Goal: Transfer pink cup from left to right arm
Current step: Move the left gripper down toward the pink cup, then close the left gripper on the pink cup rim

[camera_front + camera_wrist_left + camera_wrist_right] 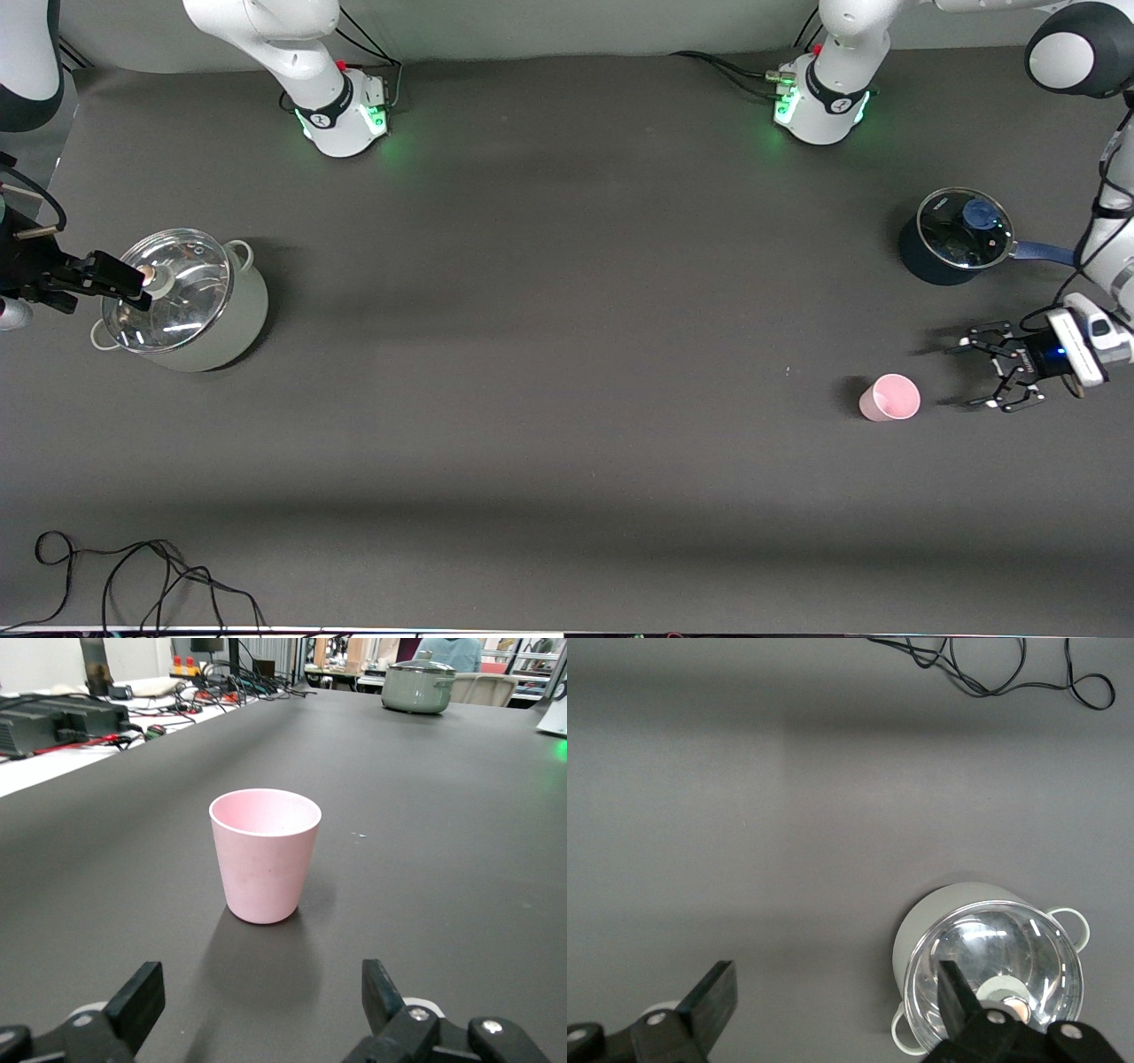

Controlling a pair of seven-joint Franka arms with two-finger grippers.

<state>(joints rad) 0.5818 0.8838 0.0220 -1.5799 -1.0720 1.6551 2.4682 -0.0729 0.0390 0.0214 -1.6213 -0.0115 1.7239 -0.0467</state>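
pink cup stands upright on the dark table, toward the left arm's end, nearer the front camera than the blue saucepan with its glass lid. nothing is touching it. the left gripper sits low just beside the cup, fingers spread wide and pointed at it; in the left wrist view the cup stands centred ahead of the two black fingertips, with a clear gap between them and it.

the right gripper hangs over the glass lid of the grey-green pot, well apart from the cup, its fingers open and empty; that arm is waiting.

my worry is the cup itself. it looks light and it tapers, so if one finger meets it first, it could skid or tip over. a grip too near the rim might let it slide out. the handover, i judge, also needs room left on the cup for the right gripper, or the two sets of fingers will clash.
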